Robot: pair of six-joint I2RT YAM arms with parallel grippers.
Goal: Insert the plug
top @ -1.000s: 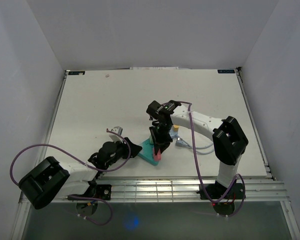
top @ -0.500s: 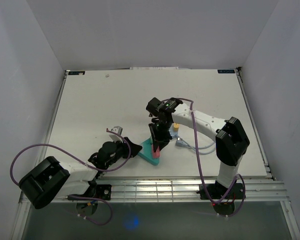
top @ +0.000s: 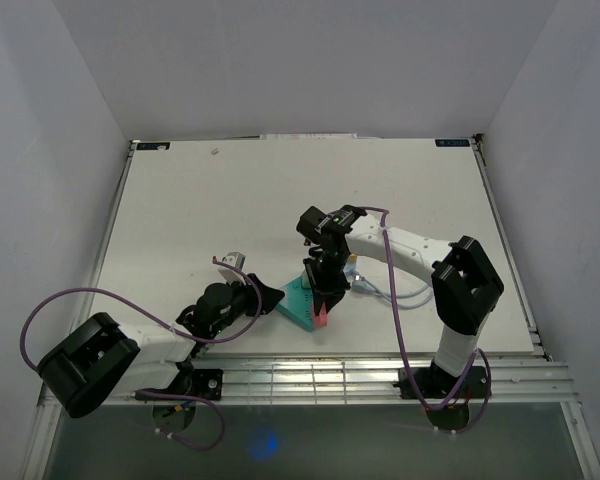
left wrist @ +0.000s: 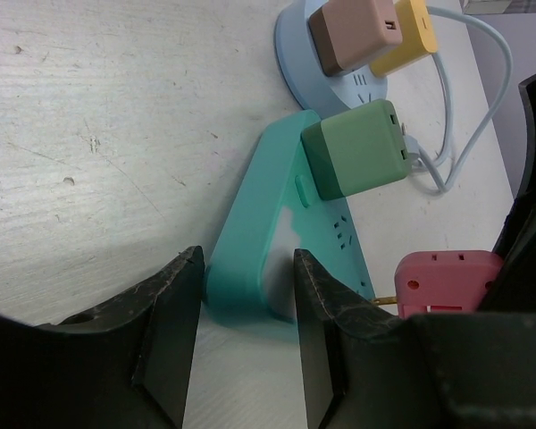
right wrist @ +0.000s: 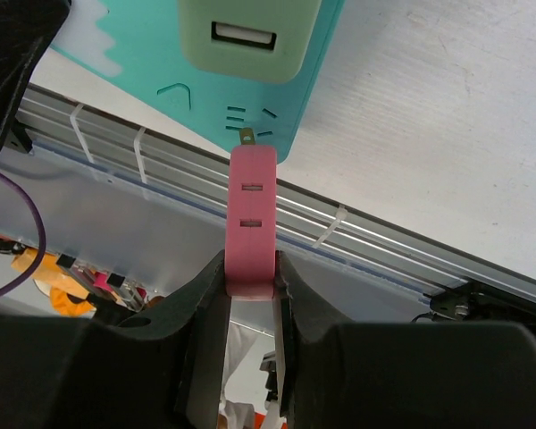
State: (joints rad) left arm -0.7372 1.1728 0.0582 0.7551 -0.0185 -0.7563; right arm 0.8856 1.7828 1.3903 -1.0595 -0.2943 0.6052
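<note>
A pink plug (right wrist: 252,223) is clamped between my right gripper's (right wrist: 250,268) fingers, its brass prong (left wrist: 386,301) pointing at the slots near the end of the teal power strip (left wrist: 250,241). The prong tip sits just short of the strip's face. In the top view the right gripper (top: 325,290) hangs over the strip's (top: 298,303) near end. A green adapter (left wrist: 353,161) is plugged in further up the strip. My left gripper (left wrist: 241,268) has a finger on either side of the strip's narrow end and is closing on it.
Beyond the strip lies a round light-blue socket hub (left wrist: 295,54) carrying a brown adapter (left wrist: 353,36) and a yellow one (left wrist: 406,40), with a white cable (left wrist: 464,134) looping right. The table's front edge and metal rails (top: 310,375) run near the plug.
My right gripper has carried the pink plug toward the strip's near end. The left fingers have narrowed onto the strip's end.
</note>
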